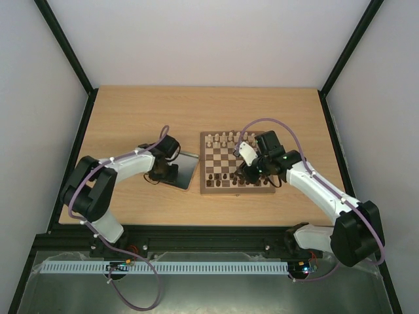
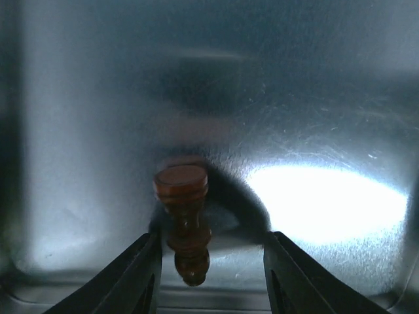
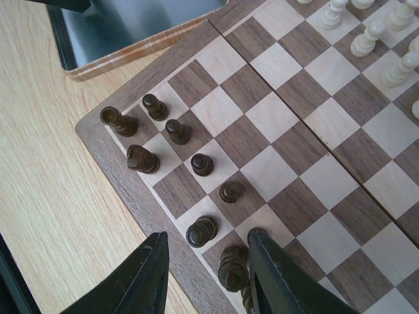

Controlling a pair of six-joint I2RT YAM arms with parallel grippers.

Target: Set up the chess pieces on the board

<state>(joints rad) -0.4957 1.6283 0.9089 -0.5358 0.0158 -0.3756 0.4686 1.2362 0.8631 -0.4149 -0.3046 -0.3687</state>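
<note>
The board (image 1: 237, 190) lies right of centre. Several dark chess pieces (image 1: 222, 176) stand along its near side. In the right wrist view they stand in two rows at the board's (image 3: 294, 150) corner. My right gripper (image 1: 245, 173) hangs open over them. A dark piece (image 3: 201, 231) stands between its open fingers (image 3: 206, 271), untouched, and another (image 3: 234, 267) stands against the right finger. My left gripper (image 1: 163, 171) is down in the metal tray. It is open (image 2: 213, 278) around a dark pawn (image 2: 183, 216) lying on its side close to the left finger.
The shiny metal tray (image 1: 185, 169) sits just left of the board; it also shows in the left wrist view (image 2: 314, 98) and right wrist view (image 3: 131, 26). Cream pieces (image 1: 229, 139) line the board's far side, and some show in the right wrist view (image 3: 373, 33).
</note>
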